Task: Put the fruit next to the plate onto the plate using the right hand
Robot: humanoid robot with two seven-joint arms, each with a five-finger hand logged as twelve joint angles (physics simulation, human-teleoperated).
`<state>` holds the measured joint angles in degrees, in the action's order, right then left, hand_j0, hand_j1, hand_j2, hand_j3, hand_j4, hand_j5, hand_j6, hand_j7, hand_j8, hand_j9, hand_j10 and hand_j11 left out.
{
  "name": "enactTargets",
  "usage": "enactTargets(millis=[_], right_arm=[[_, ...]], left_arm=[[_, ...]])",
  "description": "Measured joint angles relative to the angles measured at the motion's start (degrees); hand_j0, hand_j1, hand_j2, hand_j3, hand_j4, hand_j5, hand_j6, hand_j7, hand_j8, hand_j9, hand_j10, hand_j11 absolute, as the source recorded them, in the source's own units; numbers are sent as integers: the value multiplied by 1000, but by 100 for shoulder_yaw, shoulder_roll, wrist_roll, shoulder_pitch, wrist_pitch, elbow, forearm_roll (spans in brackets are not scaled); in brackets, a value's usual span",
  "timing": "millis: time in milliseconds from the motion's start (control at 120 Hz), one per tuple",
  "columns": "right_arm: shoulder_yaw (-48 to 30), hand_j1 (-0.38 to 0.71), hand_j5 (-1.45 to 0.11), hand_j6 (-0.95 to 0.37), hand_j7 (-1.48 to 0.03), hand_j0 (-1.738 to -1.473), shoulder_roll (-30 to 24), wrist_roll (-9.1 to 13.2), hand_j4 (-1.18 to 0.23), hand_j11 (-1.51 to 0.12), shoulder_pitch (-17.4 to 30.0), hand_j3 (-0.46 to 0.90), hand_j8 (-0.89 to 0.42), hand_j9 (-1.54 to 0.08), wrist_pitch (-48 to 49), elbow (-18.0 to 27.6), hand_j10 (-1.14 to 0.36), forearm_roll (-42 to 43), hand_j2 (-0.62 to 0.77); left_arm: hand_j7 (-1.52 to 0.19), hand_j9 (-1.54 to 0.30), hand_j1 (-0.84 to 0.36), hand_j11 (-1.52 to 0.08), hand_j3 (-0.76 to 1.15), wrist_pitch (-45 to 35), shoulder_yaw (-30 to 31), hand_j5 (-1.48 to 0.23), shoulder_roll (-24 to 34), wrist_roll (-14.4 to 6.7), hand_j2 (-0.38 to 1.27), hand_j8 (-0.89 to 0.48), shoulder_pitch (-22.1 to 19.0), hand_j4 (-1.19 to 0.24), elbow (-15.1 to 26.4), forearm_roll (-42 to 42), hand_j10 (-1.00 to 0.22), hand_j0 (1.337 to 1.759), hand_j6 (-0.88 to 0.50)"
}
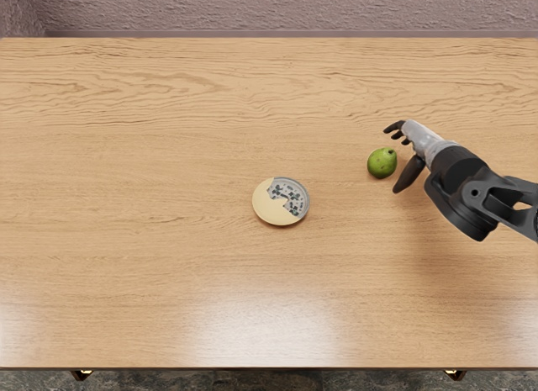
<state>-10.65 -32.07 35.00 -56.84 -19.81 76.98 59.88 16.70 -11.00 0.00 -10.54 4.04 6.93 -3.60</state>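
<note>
On the broad light-wood bench (126,265), a small round cream plate with a grey speckled patch (281,201) lies near the middle. Well to its right sits the little round green fruit (382,162), bare bench between them. Just right of it, the dark right hand (419,149) holds its fingers (394,127) spread, gripping nothing. The fruit looks light, firm, smooth and likely to roll; best cupped across its widest middle.

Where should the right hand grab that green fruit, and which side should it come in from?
Grip the green fruit across its round middle, coming from its right. The open right hand sits there, fingers spread toward it. The fruit is rounded with no handle, so wrapping its middle is probably steadiest, and the plate lies leftward.
</note>
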Motion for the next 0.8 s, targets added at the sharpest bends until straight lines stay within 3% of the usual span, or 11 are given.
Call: enactTargets(millis=[383, 800], right_arm=[[16, -29, -349, -273, -349, -1658, 244, 0, -271, -349, -57, 0, -272, -349, -10, -153, -271, -3, -51], [45, 79, -466, -362, -466, -1658, 357, 0, -361, -466, -74, 0, -361, -466, -14, -259, -360, 12, -69]], left_arm=[[-18, -18, 332, -18, 0, 0, 0, -18, 0, 0, 3, -14, 0, -14, -2, 0, -14, 1658, -14], [-18, -18, 332, -18, 0, 0, 0, -18, 0, 0, 3, -14, 0, -14, -5, 0, -14, 1658, -14]])
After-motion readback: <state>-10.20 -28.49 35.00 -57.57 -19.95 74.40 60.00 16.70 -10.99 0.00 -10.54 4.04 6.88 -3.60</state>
